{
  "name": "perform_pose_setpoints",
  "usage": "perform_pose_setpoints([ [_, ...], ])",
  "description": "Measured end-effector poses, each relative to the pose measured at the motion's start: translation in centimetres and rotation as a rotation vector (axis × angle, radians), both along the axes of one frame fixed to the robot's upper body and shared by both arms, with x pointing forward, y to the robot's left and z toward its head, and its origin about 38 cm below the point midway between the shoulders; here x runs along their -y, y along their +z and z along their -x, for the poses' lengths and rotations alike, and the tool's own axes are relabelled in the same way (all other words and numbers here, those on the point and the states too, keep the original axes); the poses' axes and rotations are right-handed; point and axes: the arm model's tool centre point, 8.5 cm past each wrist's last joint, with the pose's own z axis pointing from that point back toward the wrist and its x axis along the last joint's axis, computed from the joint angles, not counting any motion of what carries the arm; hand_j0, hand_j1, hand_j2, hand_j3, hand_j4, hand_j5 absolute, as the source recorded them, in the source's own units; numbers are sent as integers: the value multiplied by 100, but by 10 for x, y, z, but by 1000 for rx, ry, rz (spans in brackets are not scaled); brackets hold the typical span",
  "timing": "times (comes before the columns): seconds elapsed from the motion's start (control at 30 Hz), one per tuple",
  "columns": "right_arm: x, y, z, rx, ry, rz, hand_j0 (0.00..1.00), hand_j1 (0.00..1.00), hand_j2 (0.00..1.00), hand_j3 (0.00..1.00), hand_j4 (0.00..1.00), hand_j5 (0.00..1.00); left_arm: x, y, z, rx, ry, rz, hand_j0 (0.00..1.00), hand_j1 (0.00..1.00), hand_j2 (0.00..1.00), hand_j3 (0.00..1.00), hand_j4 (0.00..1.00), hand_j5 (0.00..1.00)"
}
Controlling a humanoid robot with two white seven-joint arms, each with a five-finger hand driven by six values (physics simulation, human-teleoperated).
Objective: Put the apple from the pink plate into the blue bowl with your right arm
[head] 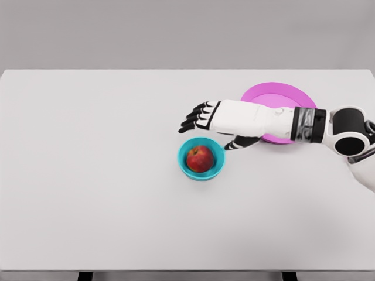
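1 apple (200, 158) in bowl (201, 158) | right robot hand (206, 119) spread, empty, probably just above rim | plate (279, 95) bare, task looks done

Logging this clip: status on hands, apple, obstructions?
Right hand open, empty, above and behind the bowl. Left not in view. Apple in bowl; plate bare where visible. Nothing in the way.

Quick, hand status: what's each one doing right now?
Right hand: open, holding nothing; apple sits in the blue bowl.
Left hand: not in view.
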Motion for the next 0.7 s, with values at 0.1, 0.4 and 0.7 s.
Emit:
perform_pose_setpoints([
  [0.1, 19, 10, -2, 32, -27, 23, 100, 100, 100, 100, 100, 100, 0, 0, 0, 0, 0, 0, 100, 100, 100, 100, 100, 100],
  [0.4, 72, 21, 2, 69, -86, 124, 100, 100, 100, 100, 100, 100, 1, 0, -7, 12, -2, 1, 100, 100, 100, 100, 100, 100],
  [0.7, 111, 8, 15, 41, -162, 123, 100, 100, 100, 100, 100, 100, 1, 0, -11, 24, -1, 3, 100, 100, 100, 100, 100, 100],
])
